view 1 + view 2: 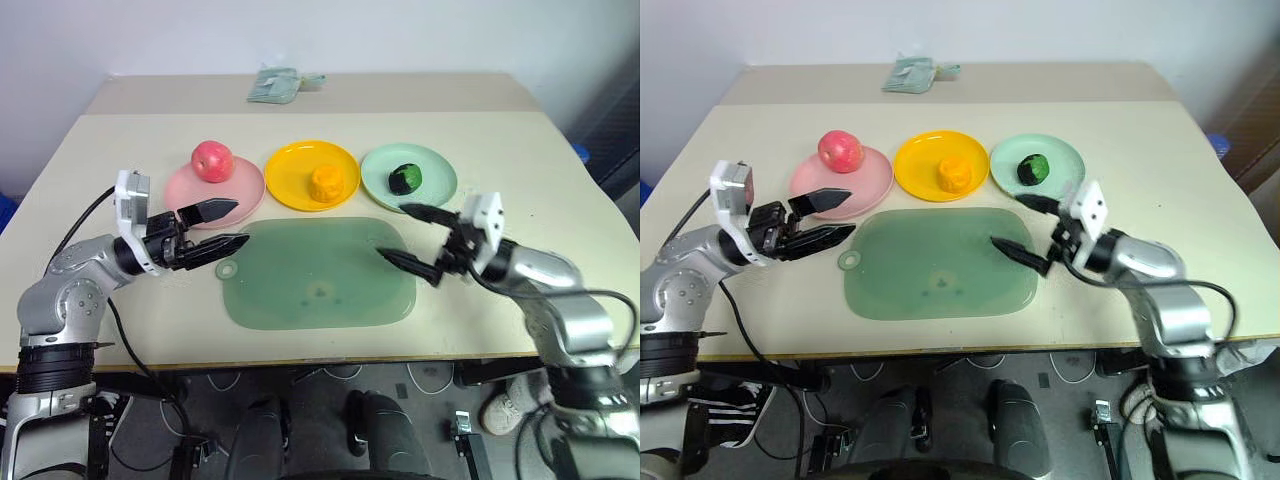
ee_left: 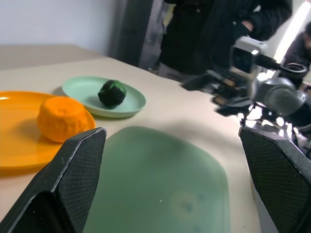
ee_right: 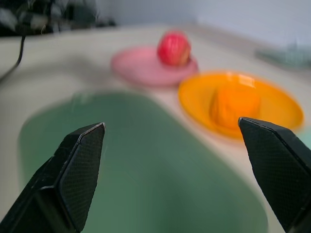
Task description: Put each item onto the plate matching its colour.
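A red-pink apple (image 1: 212, 160) rests on the pink plate (image 1: 245, 190) at the left of the row. The orange (image 1: 327, 183) sits on the yellow plate (image 1: 290, 170) in the middle. On the pale mint green plate (image 1: 435, 165) at the right lies the dark green-and-black lumpy ball (image 1: 405, 178). My left gripper (image 1: 224, 226) hovers open and empty at the near edge of the pink plate, pointing right. Just in front of the mint plate, my right gripper (image 1: 412, 235) stands open and empty over the mat's right end, pointing left.
A large translucent green mat (image 1: 318, 272) lies in front of the plates, between my two grippers. A small pale green-grey bundle of wrapping (image 1: 277, 84) sits at the table's far edge. A person in dark clothes (image 2: 214, 29) stands beyond the table's right side.
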{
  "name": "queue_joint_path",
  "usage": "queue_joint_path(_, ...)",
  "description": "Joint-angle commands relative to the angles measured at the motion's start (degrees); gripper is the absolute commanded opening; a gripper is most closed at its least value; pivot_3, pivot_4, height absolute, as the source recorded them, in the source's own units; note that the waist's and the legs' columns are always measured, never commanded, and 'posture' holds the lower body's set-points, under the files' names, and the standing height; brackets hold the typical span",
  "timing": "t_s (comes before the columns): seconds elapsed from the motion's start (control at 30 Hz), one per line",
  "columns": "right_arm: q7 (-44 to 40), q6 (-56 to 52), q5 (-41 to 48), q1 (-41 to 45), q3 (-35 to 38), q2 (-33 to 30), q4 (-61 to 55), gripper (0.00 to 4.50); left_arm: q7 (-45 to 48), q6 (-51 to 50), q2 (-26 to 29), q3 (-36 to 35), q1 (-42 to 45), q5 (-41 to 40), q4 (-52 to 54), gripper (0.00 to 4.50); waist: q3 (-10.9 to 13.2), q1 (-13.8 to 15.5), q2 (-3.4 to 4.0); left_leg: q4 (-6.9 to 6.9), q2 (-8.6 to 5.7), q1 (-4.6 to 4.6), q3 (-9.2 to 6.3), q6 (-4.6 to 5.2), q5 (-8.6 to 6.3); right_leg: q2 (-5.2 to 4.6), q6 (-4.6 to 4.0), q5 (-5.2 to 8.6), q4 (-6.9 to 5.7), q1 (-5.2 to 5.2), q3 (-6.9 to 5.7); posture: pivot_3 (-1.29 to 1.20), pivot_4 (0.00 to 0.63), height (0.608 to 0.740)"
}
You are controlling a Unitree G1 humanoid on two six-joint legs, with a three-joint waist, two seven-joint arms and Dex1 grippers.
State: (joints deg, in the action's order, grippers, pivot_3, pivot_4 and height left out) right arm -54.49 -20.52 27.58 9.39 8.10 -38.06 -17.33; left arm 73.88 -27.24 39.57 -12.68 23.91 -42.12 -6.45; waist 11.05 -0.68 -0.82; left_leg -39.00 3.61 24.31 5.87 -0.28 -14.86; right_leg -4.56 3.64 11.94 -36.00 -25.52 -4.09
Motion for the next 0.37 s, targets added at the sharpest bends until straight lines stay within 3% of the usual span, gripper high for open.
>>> queue_joint_path(0.03,-1.6,-2.2,1.3,-7.9,3.5,-5.0,-8.9,4.48,3.9,4.6,0.3,1.6,2.3,3.6,-5.3,4.5,0.0,0.0,-0.01,0.02,-0.01,0.01,0.0,0.0,0.0,-0.01,0.0,0.01,0.01,0.0,0.0,0.0,0.15,0.74)
queue_joint_path(0.2,0.2,-3.1,2.2,-14.1,6.7,-7.0,-14.0,4.48,5.9,8.3,-2.4,3.9,4.2,6.5,-9.4,4.5,0.0,0.1,-0.02,-0.05,0.0,0.02,0.0,0.01,0.0,-0.02,-0.02,0.01,0.02,0.01,0.0,0.0,0.15,0.74)
queue_joint_path(0.37,2.3,-4.2,2.1,-12.7,7.5,-7.4,-14.7,4.48,5.0,8.3,-5.4,3.5,4.9,5.8,-8.5,4.5,0.0,0.2,-0.04,-0.08,-0.01,0.06,-0.03,0.01,0.0,-0.03,-0.03,0.02,0.04,0.01,0.01,0.0,0.15,0.74)
